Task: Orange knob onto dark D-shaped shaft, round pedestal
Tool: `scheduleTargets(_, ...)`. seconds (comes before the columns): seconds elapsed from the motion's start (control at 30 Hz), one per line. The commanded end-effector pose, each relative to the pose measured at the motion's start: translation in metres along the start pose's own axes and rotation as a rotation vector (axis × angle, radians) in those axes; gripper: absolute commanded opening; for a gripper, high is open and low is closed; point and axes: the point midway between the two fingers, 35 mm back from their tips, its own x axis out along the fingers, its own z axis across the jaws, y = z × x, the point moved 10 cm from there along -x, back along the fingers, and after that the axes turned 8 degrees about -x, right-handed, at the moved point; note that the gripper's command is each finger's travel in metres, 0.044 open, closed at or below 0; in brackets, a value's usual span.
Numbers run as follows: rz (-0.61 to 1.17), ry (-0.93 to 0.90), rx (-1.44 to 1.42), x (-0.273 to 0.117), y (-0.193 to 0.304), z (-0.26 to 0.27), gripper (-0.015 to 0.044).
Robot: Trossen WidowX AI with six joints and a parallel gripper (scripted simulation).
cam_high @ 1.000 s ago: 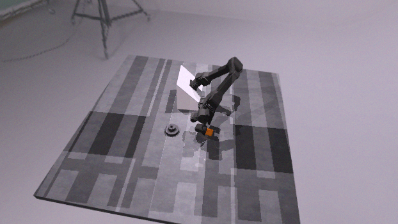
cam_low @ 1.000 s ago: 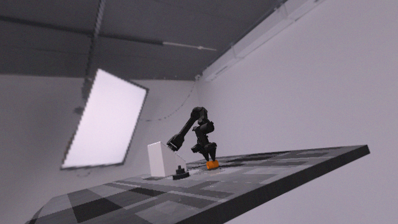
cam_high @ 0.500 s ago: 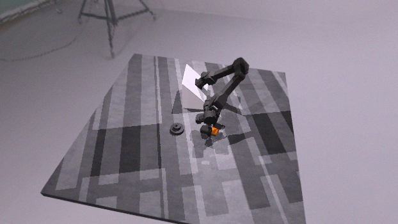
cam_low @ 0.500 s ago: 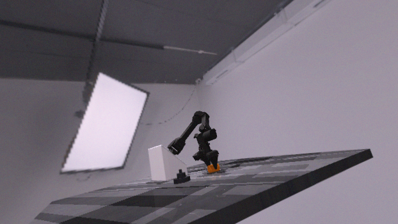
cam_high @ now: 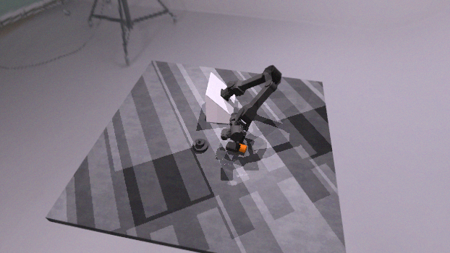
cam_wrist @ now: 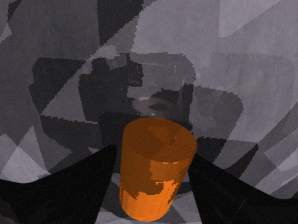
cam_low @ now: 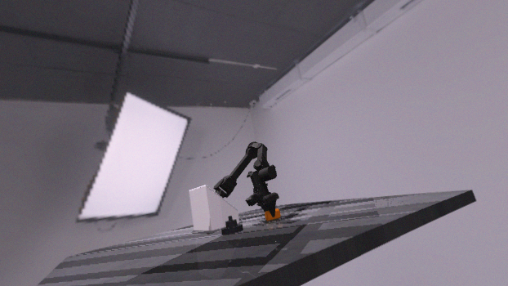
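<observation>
Landmark: round pedestal (cam_high: 200, 145), dark, with a short shaft standing up at its middle, on the striped table (cam_high: 173, 181). To its right in the frame, well apart, the orange knob (cam_high: 243, 148) at the gripper (cam_high: 239, 148), the dark arm (cam_high: 258, 97) bending over above and to the right of the pedestal; the knob is off the shaft. Pale wedge-shaped block (cam_high: 218, 108) above the pedestal, slightly right; tripod (cam_high: 125, 25) on the floor beyond the table, far up and left of the pedestal.
</observation>
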Motion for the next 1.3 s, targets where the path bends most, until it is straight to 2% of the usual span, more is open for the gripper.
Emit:
scheduleTargets(0.0, -0.004, 0.001, 0.008, 0.001, -0.001, 0.000, 0.0233)
scheduleTargets(0.27, -0.004, 0.001, 0.008, 0.001, -0.001, 0.000, 0.0180)
scheduleTargets(0.47, -0.023, 0.004, 0.005, 0.000, 0.002, 0.001, 0.0179)
scheduleTargets(1.27, -0.305, 0.045, -0.001, -0.003, 0.048, 0.007, 0.0179)
